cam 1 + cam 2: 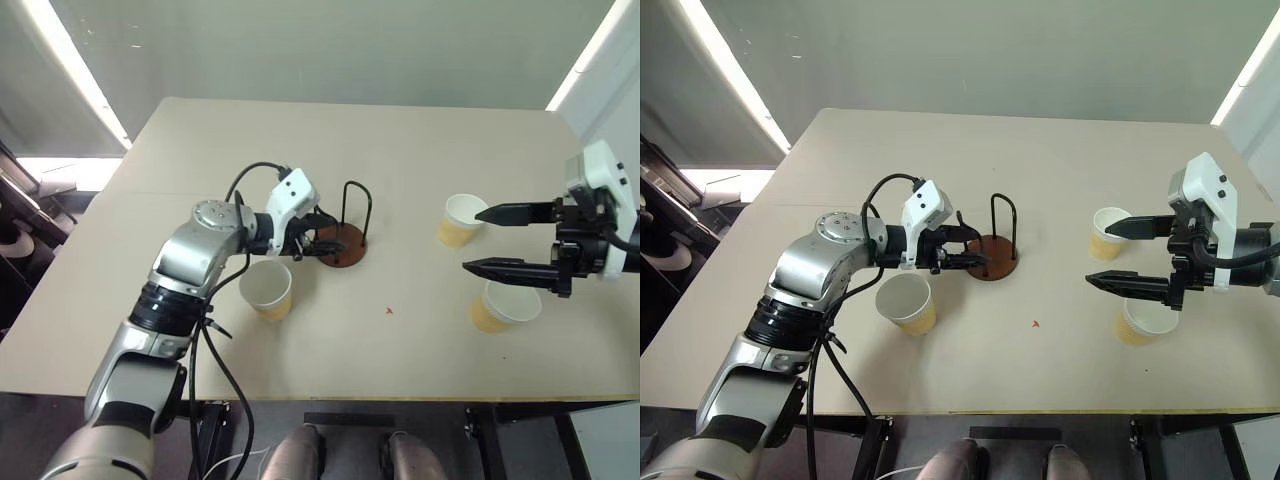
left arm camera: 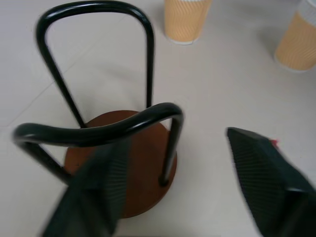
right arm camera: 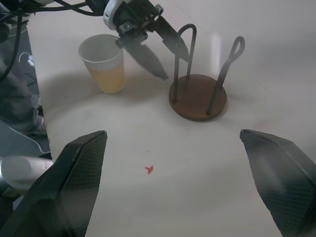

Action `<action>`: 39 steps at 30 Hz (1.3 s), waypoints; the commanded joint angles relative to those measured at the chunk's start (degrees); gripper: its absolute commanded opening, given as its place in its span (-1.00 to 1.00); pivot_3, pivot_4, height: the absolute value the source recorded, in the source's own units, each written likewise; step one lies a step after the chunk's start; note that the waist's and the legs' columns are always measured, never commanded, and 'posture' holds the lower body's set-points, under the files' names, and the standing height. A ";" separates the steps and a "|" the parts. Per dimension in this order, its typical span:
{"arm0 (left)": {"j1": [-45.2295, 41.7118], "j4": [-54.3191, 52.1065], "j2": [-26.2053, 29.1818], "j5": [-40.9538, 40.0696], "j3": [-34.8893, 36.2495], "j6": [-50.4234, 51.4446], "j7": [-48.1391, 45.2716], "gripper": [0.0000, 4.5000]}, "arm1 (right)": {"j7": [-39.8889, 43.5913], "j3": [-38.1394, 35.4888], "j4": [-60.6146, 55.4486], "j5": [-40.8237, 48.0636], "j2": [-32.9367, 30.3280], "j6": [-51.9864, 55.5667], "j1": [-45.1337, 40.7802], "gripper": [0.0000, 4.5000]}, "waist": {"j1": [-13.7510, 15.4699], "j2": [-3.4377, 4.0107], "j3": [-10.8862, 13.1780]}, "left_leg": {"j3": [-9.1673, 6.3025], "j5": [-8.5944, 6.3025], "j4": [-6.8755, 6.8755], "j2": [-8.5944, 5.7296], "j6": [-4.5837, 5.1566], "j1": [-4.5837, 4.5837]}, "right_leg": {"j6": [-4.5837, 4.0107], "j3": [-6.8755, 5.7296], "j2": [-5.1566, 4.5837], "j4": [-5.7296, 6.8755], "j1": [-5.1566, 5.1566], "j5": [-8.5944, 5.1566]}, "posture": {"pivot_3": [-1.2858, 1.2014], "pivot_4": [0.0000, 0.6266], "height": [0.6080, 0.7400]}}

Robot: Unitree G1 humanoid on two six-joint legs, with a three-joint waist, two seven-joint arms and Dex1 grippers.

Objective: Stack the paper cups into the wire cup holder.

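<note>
Straddling the near loop of the wire cup holder [image 1: 342,238] with left gripper [image 1: 975,254] parted (empty), blurring one finger, right gripper [image 1: 487,240] gaping beside two paper cups [image 1: 461,219].

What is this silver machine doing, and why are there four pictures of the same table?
It is a robot with two arms. Each arm ends in a gripper, a hand made of two black fingers. Two pictures come from cameras in the robot's head, looking down at the table. The other two come from little cameras on its wrists, looking out between the fingers.

Three paper cups stand on the table: one near the left arm and two near the right arm. In the middle is the wire cup holder, a brown disc with two black wire loops.

The left gripper is right at the holder, its fingers on either side of the nearer loop, though I can't tell if they squeeze it. The right gripper is wide open above its two cups, holding nothing. No cup is in the holder yet.
</note>
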 commanded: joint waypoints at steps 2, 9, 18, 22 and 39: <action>-1.99 0.55 -0.57 0.69 0.43 -2.19 -0.68 -0.50 | -1.01 -3.54 -1.19 -0.28 -1.24 -1.11 0.45 1.00 | 0.01 0.00 0.00 | 0.00 0.00 0.00 0.00 0.00 0.00 | 0.00 0.01 0.00 0.00 0.00 0.00 | 0.03 -0.52 1.00; -3.60 2.34 -0.86 0.99 -0.03 -4.12 -3.57 -1.00 | -2.33 -5.27 -3.23 -1.23 -0.08 -2.81 4.47 1.00 | 0.05 0.00 0.00 | 0.00 0.00 0.00 0.00 0.00 0.00 | 0.01 0.01 0.00 0.00 0.00 0.01 | 0.03 -0.52 1.00; -5.21 0.18 -2.27 0.05 -1.95 -3.95 -9.94 -1.00 | -1.81 -9.88 -5.71 0.83 -1.11 -2.67 5.96 1.00 | 0.16 0.00 0.00 | 0.01 0.00 -0.01 0.00 0.00 0.00 | 0.02 0.01 0.00 0.00 0.00 0.01 | 0.03 -0.52 1.00; -5.62 -1.11 -3.38 -0.61 -3.59 -3.73 -13.48 -1.00 | 0.72 -13.26 -6.40 2.23 -4.05 -0.17 8.67 1.00 | 0.30 -0.01 0.00 | 0.01 0.00 -0.01 0.00 0.00 -0.01 | 0.02 0.01 0.00 0.00 0.00 0.01 | 0.03 -0.52 1.00; -4.38 -1.18 -6.45 3.55 -10.98 -11.03 -19.84 -1.00 | 8.15 -21.99 -8.96 2.46 -8.65 2.38 17.87 1.00 | 0.48 -0.01 0.00 | 0.04 -0.02 0.01 0.00 0.04 0.00 | 0.05 0.04 -0.02 0.02 0.03 0.02 | 0.03 -0.52 1.00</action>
